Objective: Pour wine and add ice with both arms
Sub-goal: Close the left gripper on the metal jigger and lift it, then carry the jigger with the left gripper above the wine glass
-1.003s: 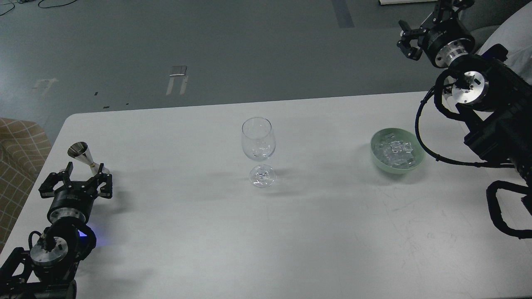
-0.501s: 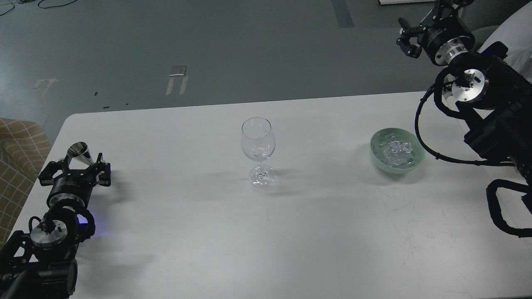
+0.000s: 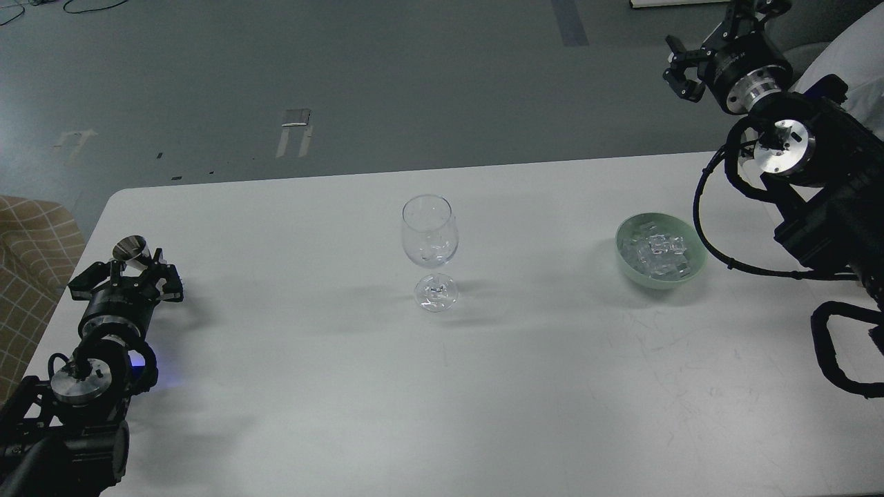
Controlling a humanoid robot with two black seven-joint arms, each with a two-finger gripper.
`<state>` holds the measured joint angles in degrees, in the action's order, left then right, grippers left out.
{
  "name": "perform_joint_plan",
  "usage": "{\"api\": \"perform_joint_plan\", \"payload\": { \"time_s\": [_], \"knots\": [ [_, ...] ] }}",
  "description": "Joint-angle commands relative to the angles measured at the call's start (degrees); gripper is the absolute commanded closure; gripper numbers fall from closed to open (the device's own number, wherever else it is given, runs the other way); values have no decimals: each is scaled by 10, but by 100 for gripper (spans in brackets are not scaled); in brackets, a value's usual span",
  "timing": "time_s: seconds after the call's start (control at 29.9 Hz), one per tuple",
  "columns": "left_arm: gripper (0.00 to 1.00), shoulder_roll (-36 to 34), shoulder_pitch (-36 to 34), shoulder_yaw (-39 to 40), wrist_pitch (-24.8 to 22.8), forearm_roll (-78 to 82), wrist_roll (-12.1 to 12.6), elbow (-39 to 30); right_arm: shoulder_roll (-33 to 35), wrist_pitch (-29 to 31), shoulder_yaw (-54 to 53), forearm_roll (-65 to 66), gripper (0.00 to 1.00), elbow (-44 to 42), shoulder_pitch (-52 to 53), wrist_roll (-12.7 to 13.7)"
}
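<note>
Right, wine first: can't pick out any liquid for certain. Wine glass (image 3: 429, 243) stands upright mid-counter, with a few clear glints low in its bowl (liquid or cubes, can't tell which). Steel jigger (image 3: 132, 249) sits at the near-left of the counter, only its cone top visible, the rest hidden behind the left tool; contents not visible from here.

Ice (image 3: 661, 255): heap of clear cubes inside a pale green bowl (image 3: 625, 257), right of the glass and well apart from it, on the counter's right side.

Left tool (image 3: 126, 275): low at the left edge of the counter, pointing away from the camera, prongs spread to either side of the jigger. Whether the prongs touch the jigger I can't tell; the tool body blocks the contact area. So: fingers apart, straddling the jigger, grip unconfirmed. Blue light glows on the arm just behind the tool.

Right tool (image 3: 690, 65): high at the top right, beyond the far counter edge and over the floor, well apart from the bowl. Seen small and dark, one pronged finger shows at the left; can't tell whether it is open or closed. Nothing seen in it.

White counter (image 3: 442, 386) otherwise shows faint scuff marks at the right. Grey floor (image 3: 345, 83) beyond with tape marks; checked brown fabric (image 3: 31, 241) at the far left edge.
</note>
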<state>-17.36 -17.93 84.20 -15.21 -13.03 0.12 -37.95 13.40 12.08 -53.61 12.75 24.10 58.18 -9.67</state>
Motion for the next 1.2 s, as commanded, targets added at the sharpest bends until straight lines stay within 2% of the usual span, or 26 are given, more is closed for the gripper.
{"api": "perform_joint_plan", "payload": {
  "time_s": [0.0,0.13,0.3,0.5,0.67,0.77,0.84,0.9,1.17],
  "knots": [
    [68,1,0,0,0,-1,1,0,0,0,0,0,0,0,0,0],
    [70,2,0,0,-6,0,1,-6,0,0,0,0,0,0,1,1],
    [70,6,-1,1,-51,-1,1,-9,0,0,2,1,0,1,0,1],
    [73,8,-2,2,-54,-2,1,-39,0,0,17,0,0,1,1,1],
    [78,6,-3,1,-33,-2,2,-110,4,0,17,0,0,1,1,1],
    [79,8,-3,1,10,-2,2,-158,5,0,17,0,0,1,0,0],
    [80,12,-3,0,60,-1,3,-189,12,0,17,0,0,2,0,1],
    [81,16,-3,0,73,-1,4,-206,18,0,17,0,0,2,-1,1],
    [81,19,-2,0,52,-2,28,-278,44,3,18,0,0,2,-10,1]
  ]
}}
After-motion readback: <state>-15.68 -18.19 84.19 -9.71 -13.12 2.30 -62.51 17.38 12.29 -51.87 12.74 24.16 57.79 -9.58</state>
